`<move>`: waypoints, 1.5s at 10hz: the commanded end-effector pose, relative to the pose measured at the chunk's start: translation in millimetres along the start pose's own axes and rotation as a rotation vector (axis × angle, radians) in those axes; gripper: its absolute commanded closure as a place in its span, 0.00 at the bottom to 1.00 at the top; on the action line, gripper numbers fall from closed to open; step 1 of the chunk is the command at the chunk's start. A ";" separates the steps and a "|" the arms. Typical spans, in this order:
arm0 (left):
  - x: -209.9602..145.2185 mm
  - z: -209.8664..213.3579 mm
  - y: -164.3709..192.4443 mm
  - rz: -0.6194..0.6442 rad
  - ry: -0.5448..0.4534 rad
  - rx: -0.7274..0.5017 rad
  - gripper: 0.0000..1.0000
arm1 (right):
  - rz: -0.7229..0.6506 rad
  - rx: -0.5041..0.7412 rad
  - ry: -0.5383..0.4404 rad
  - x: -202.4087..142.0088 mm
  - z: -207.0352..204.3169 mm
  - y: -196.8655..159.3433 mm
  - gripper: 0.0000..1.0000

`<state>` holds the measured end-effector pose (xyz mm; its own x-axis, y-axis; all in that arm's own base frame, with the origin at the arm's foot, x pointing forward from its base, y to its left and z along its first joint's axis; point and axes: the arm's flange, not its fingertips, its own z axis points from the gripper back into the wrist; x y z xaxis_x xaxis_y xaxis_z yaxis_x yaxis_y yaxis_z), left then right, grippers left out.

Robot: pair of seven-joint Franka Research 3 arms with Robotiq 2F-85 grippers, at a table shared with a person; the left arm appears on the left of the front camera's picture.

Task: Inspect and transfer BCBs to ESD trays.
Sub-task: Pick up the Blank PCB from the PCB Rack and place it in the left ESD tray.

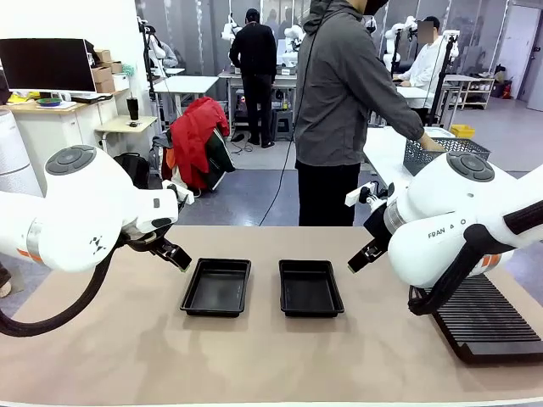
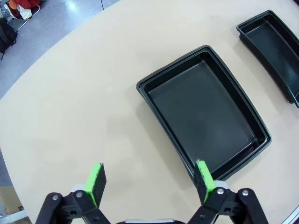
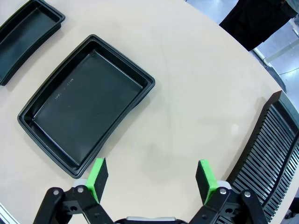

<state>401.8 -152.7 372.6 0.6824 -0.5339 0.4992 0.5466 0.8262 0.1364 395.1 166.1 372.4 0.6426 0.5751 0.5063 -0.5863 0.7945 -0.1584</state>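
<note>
Two black ESD trays lie side by side mid-table, the left tray and the right tray, both with bare floors. The BCBs are out of view. My left gripper hovers just left of the left tray; in the left wrist view it stands open above the table by that tray's near corner. My right gripper hangs just right of the right tray; its wrist view shows it open over bare table beside that tray. Nothing sits between either pair of fingers.
A long black ribbed rack lies at the table's right, also in the right wrist view. A person in a grey top stands at the far side, turned toward a mesh basket on another table.
</note>
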 end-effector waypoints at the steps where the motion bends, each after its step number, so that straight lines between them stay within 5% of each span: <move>1: 0.0 0.0 0.1 0.000 0.000 0.000 0.00 | -0.052 0.023 -0.029 7.6 12.7 -6.8 0.00; 4: 16.2 54.8 -2.1 0.172 -0.043 -0.053 0.00 | -0.193 0.126 -0.021 16.7 73.3 -30.1 0.00; 10: 64.0 174.6 25.7 0.412 0.026 -0.321 0.00 | -0.433 0.306 -0.010 33.7 193.1 -109.5 0.00; 15: 62.0 214.7 58.3 0.609 0.170 -0.405 0.00 | -0.675 0.433 0.113 21.5 233.3 -179.6 0.00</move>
<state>369.9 -102.2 592.2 0.9575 -0.0860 0.2752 0.2026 0.8796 -0.4305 389.0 -2.1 602.7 0.9391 0.0891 0.3318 -0.2389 0.8634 0.4443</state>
